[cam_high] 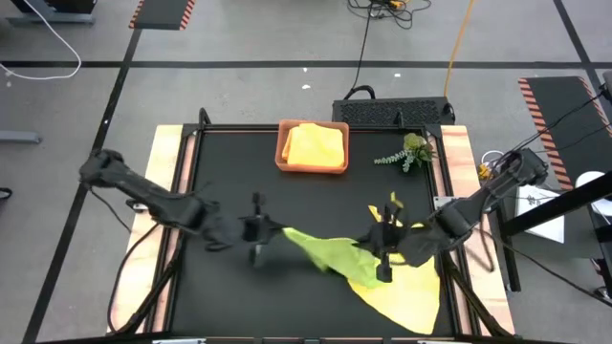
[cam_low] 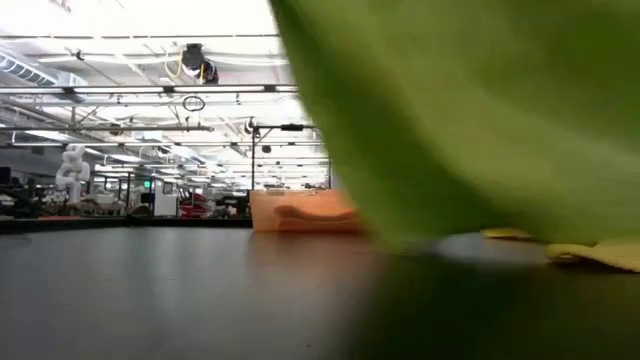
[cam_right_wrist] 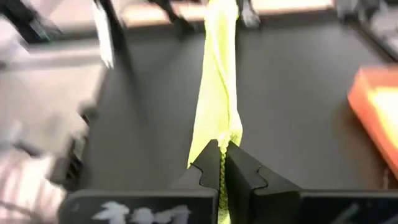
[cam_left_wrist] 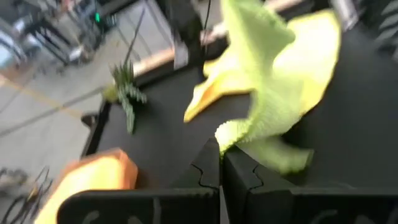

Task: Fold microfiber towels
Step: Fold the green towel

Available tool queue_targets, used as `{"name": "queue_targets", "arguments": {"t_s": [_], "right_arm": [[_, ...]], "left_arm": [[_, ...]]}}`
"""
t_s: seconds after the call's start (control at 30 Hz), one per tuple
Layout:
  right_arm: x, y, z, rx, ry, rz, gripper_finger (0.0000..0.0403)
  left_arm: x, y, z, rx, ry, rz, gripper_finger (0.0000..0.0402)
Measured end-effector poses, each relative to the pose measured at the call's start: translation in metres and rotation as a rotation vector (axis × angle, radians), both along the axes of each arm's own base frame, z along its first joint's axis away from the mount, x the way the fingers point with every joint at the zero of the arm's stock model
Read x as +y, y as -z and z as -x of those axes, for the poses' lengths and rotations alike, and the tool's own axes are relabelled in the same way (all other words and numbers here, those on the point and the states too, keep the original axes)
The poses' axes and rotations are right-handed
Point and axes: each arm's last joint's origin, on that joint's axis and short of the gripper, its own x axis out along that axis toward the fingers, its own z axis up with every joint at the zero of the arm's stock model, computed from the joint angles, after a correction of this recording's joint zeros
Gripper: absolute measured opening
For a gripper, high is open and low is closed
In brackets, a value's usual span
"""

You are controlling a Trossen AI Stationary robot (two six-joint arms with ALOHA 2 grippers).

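Observation:
A lime green towel (cam_high: 325,250) hangs between my two grippers over the table's near middle. My left gripper (cam_high: 277,232) is shut on its left end, and my right gripper (cam_high: 366,248) is shut on its right end. In the low view the towel (cam_low: 470,120) fills the upper right, and its lower edge reaches close to the tabletop. A yellow towel (cam_high: 406,298) lies spread on the table under and in front of my right gripper. A folded yellow towel lies in the tray. My left gripper pinches a bunched end of the lime towel (cam_left_wrist: 227,134) between its two fingers, coming from the table's left and slanting slightly down. The cloth runs away from the fingers toward my right gripper and hangs below. My right gripper pinches the lime towel's other end (cam_right_wrist: 222,140) between its two fingers, coming from the table's right and slanting down. From there the cloth stretches as a narrow gathered band (cam_right_wrist: 219,68) toward my left gripper.
An orange-brown tray (cam_high: 283,153) stands at the table's far middle. A green plant sprig (cam_high: 406,153) lies to its right near the far right corner. The black tabletop (cam_high: 239,296) lies bare at the near left.

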Motion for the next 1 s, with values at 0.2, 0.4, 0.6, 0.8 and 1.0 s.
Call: {"name": "queue_targets", "arguments": {"t_s": [0.2, 0.4, 0.6, 0.8, 1.0], "right_arm": [[0.0, -0.023, 0.0, -0.172, -0.055, -0.011, 0.0], [0.0, -0.018, -0.006, -0.151, -0.051, -0.031, 0.0], [-0.001, 0.005, -0.024, -0.046, -0.072, -0.132, 0.0], [0.007, 0.012, -0.039, -0.034, -0.203, -0.247, 0.0], [0.014, -0.003, -0.039, -0.143, -0.319, -0.338, 0.0]], "left_arm": [[-0.021, -0.038, 0.048, -0.141, 0.125, 0.068, 0.0002], [-0.035, -0.05, 0.081, -0.172, 0.192, 0.154, 0.0002], [-0.041, -0.041, 0.09, -0.088, 0.154, 0.274, 0.0003], [-0.052, -0.035, 0.09, -0.046, 0.186, 0.332, 0.0004], [-0.067, -0.042, 0.101, -0.089, 0.299, 0.359, 0.0002]]}}
